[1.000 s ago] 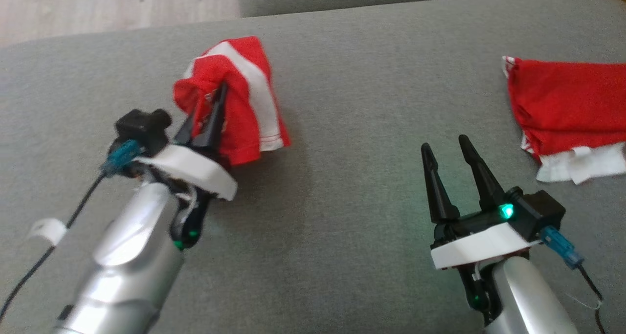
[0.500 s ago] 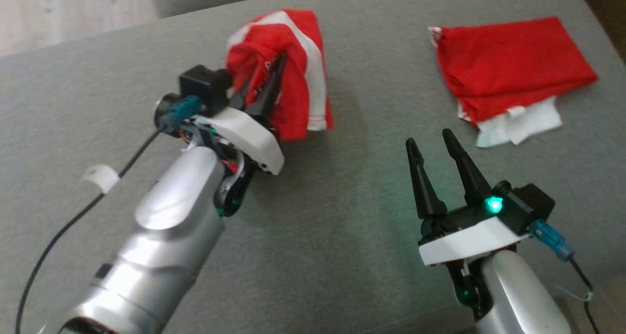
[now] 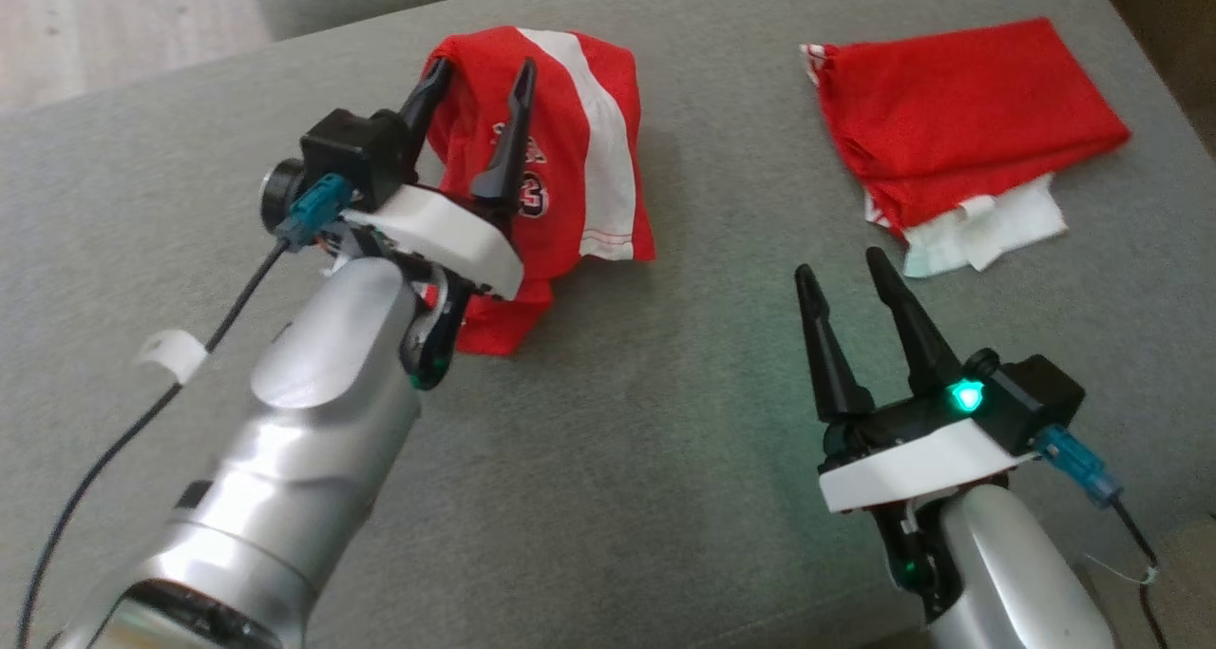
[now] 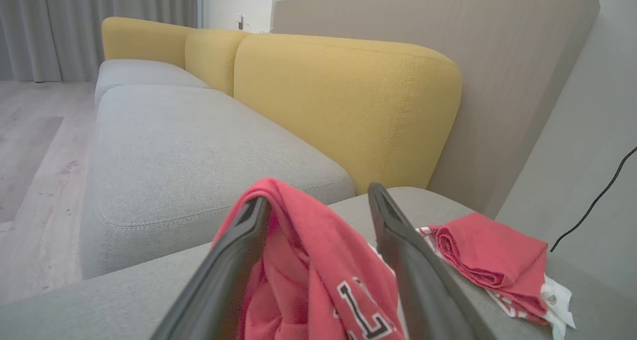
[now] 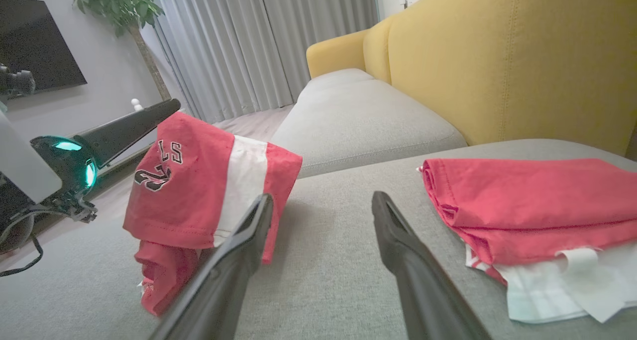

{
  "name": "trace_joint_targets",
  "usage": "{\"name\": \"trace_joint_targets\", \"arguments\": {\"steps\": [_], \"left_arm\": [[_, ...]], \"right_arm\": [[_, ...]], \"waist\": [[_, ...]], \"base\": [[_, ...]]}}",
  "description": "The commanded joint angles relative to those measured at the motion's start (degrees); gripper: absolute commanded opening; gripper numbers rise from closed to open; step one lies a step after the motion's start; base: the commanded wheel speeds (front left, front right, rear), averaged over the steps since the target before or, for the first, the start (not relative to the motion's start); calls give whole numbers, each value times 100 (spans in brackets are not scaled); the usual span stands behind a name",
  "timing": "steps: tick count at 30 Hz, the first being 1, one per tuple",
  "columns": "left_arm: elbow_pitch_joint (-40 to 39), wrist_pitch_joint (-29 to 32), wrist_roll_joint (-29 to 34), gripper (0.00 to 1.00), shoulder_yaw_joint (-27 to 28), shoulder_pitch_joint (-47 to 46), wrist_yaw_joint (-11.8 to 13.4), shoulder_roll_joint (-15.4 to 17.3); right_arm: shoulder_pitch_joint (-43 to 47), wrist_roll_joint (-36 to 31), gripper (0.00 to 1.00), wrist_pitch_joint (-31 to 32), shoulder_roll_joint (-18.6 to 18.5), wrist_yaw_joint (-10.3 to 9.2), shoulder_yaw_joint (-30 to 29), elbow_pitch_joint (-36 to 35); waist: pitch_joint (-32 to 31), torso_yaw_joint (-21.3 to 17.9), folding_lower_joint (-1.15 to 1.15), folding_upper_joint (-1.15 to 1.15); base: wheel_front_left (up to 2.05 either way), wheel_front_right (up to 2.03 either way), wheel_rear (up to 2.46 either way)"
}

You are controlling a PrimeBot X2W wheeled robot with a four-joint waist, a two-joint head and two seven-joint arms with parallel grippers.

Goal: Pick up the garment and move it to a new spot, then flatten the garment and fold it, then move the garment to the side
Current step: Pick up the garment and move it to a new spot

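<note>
Garment point(image 3: 589, 155): red cloth with a broad white stripe, stitched hem, and dark-edged letters and a number. It sits bunched and humped, not flat, on the grey cushion point(image 3: 617, 421) at 11 o'clock in my head view. From the head view I read the stripe and number from above, but I cannot tell how high the heap stands. The right wrist view gives me that: the top of the cloth is up against a finger of the left gripper point(image 3: 483, 69) and hangs from there, with a lower fold touching the cushion at 8 o'clock. The left wrist view adds the yellow backrest point(image 4: 343, 101) at 12 o'clock. It also shows cloth draped over the finger on that view's left side and sagging into the gap between the two. Left jaws are spread wide, pinching nothing; the garment lies between and over them. The right gripper point(image 3: 841, 264), at 4 o'clock in the head view, has its jaws spread and bare, well apart from the garment. A folded piece point(image 3: 959, 117), red over white, lies at 2 o'clock.
</note>
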Motion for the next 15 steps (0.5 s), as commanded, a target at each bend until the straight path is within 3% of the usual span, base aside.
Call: {"name": "trace_joint_targets", "arguments": {"steps": [1, 5, 11, 15], "left_arm": [[-156, -77, 84, 100, 210, -175, -13, 198], [-162, -108, 170, 100, 104, 34, -117, 349], [-324, 354, 16, 100, -624, 392, -277, 453], [-741, 615, -275, 100, -1141, 653, -283, 768]], "right_arm": [[-100, -21, 100, -61, -13, -4, 75, -154], [-43, -127, 100, -61, -13, -4, -73, -139], [-1, -261, 100, -61, -13, -4, -215, -78], [-2, -233, 100, -61, -13, -4, -261, -76]], "waist": [[-49, 117, 0, 0], [-163, 471, 0, 0], [-334, 991, 0, 0], [-426, 1155, 0, 0]], "base": [[0, 0, 0], [0, 0, 0], [0, 0, 0], [0, 0, 0]]}}
